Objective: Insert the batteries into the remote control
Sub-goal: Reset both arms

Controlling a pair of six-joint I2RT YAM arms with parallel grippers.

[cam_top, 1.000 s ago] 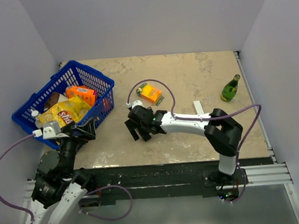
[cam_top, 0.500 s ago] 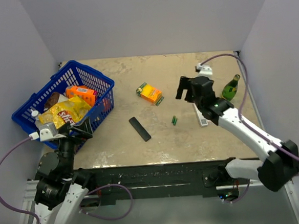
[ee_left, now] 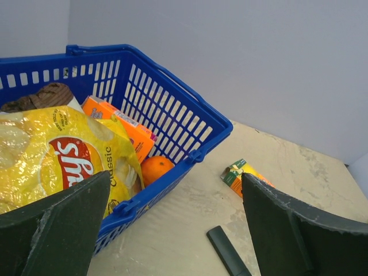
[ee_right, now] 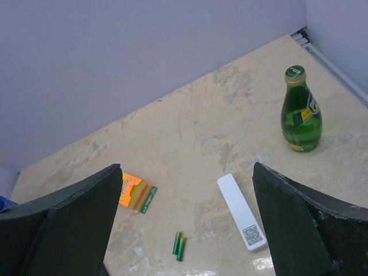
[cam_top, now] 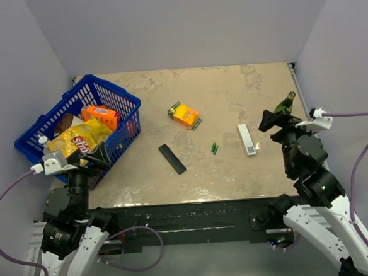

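The black remote control lies flat on the table left of centre, and its end shows in the left wrist view. Its separate cover is not in view. The two dark-green batteries lie side by side right of the remote, also seen in the right wrist view. My left gripper is open and empty by the basket's near corner, well left of the remote; its jaws stand wide apart. My right gripper is open and empty above the table's right side.
A blue basket with a chips bag, orange box and orange stands at the left. An orange carton lies at centre back. A white bar lies right of the batteries. A green bottle stands far right.
My right arm has left the remote, swung right and risen above the table's right side. The remote and batteries now lie uncovered. My left arm has drawn back slightly.
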